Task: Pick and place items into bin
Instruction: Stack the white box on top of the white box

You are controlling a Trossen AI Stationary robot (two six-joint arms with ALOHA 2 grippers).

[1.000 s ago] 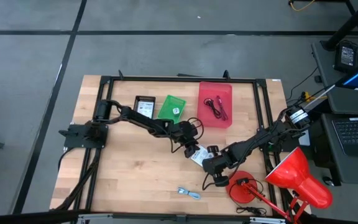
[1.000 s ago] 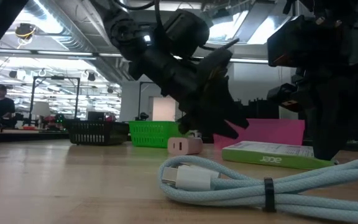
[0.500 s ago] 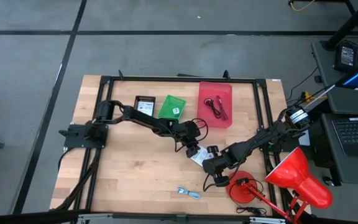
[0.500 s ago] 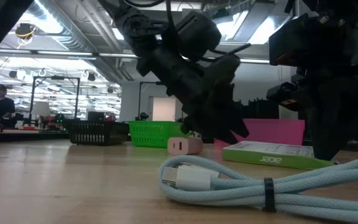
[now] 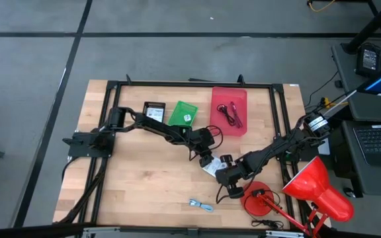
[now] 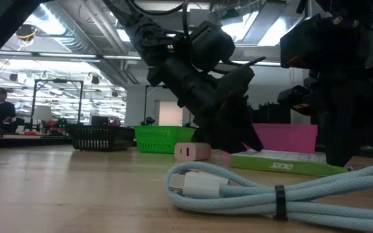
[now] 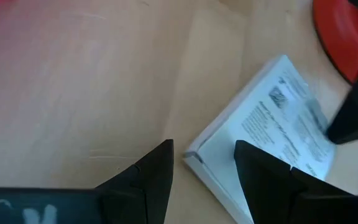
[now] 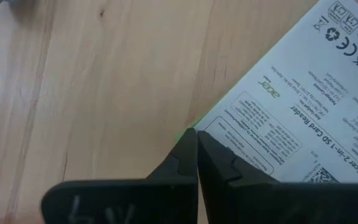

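The card-reader box lies flat on the wooden surface, mid-table toward my right arm, its long axis running diagonally between my two grippers. My left gripper hovers just above its near corner, jaws apart, the edge lined up in the gap. My right gripper has its jaws together, tip at the box's opposite edge. The pink bin sits behind, near.

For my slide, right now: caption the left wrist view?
Open left gripper poised over a corner of the white box on the table.
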